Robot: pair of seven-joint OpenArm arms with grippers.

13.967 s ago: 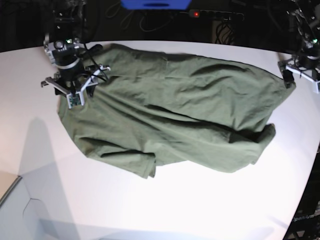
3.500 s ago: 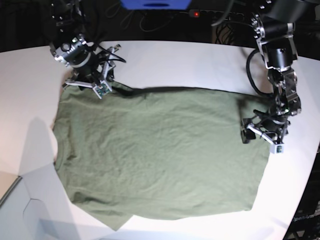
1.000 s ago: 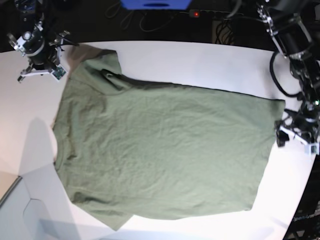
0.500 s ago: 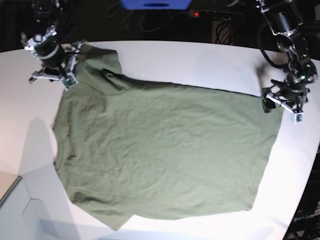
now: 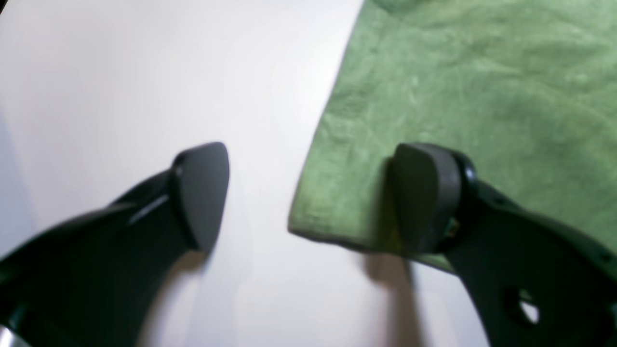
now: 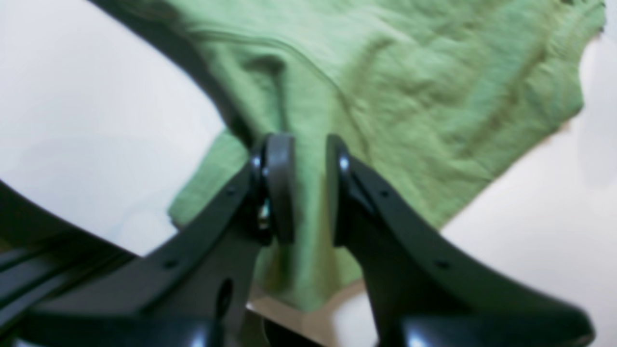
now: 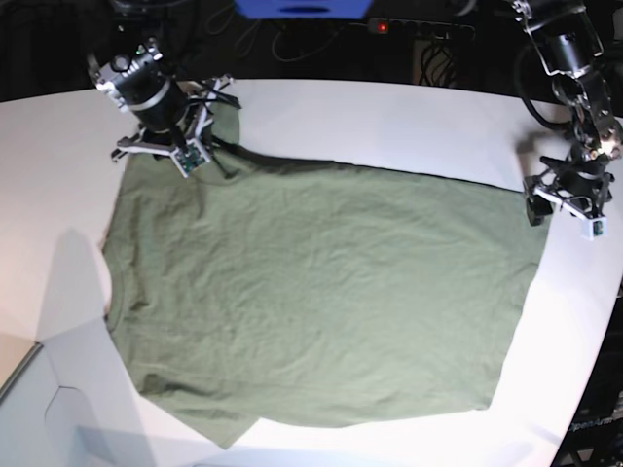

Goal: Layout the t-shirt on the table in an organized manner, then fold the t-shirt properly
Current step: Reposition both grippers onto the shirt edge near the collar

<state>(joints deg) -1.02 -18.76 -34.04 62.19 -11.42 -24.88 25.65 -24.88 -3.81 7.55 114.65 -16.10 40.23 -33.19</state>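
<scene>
While spread across the table [image 7: 370,107], t-shirt [image 7: 321,292] lies mostly flat, long axis left-right, hem right, far-left sleeve bunched. Right gripper [image 6: 303,188] narrowly parted over that sleeve, grip unclear. Left gripper [image 5: 308,197] wide open, straddling far-right hem corner. Should pinch sleeve edge, draw outward, keep low.

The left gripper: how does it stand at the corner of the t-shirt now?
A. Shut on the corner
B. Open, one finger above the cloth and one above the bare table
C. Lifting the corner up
B: the left gripper is open astride the flat corner of the t-shirt on the table.
</scene>
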